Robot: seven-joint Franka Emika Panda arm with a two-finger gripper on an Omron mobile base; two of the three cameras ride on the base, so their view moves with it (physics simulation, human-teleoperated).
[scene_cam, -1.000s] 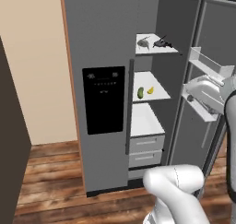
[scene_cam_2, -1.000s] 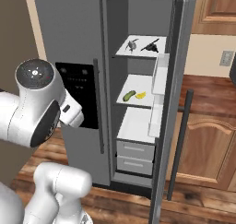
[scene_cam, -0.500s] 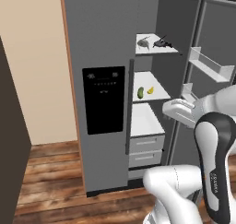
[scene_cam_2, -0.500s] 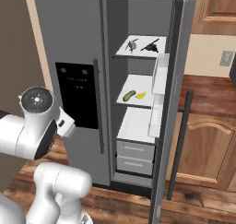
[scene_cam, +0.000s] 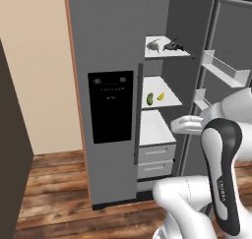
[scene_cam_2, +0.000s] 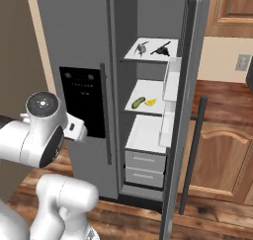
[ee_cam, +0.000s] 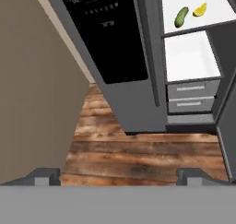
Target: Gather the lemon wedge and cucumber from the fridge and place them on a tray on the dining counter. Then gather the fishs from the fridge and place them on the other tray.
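The fridge (scene_cam_2: 74, 46) holds one cucumber (scene_cam_2: 138, 102) and one lemon wedge (scene_cam_2: 151, 102), lying side by side on the middle shelf (scene_cam_2: 148, 91). Two fish sit on the top shelf (scene_cam_2: 150, 56): a pale fish (scene_cam_2: 141, 48) and a dark fish (scene_cam_2: 160, 49). Below are two drawers, an upper drawer (scene_cam_2: 146, 161) and a lower drawer (scene_cam_2: 143, 176).

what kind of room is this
Most likely a home kitchen: a grey two-door fridge stands open with a cucumber and lemon wedge on a shelf, wooden cabinets sit beside it, and the floor is wood plank.
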